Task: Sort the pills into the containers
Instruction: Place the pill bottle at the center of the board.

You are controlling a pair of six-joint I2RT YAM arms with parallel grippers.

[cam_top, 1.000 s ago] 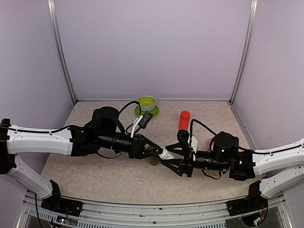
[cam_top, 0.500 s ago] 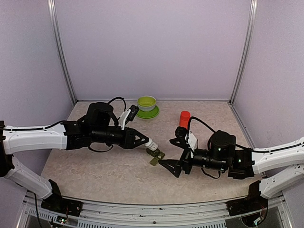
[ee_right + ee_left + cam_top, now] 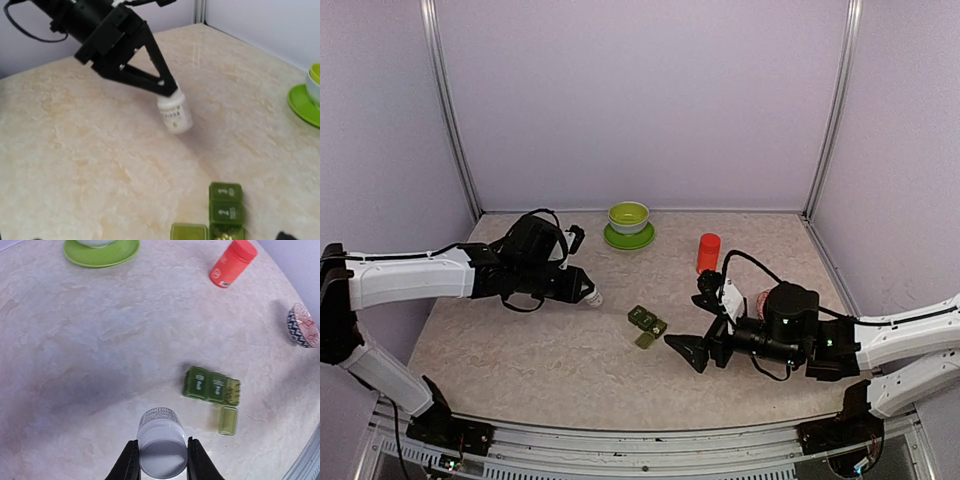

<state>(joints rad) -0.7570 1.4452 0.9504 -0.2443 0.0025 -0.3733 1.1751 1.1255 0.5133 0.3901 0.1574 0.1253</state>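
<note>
Left pincer point(image 3: 584, 294) clamped on a white pill bottle point(image 3: 161, 447); right pincer point(image 3: 688, 318) spread wide, holding nothing.
The containers point(image 3: 646, 321), a dark green strip of three, lie on the tabletop point(image 3: 540, 350) between the two pincers, touching neither. The end compartment's lid is flipped open, and the other two lids are shut. The bottle is held tilted, left of the strip.

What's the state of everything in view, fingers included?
left gripper: fingers shut on white bottle.
white bottle: held tilted, off the table.
right gripper: fingers open, holding nothing.
containers: two lids shut, end lid flipped open.
red bottle: upright, capped.
lime-green bowl: upright on its saucer.
patterned bowl: upright on the table.
</note>
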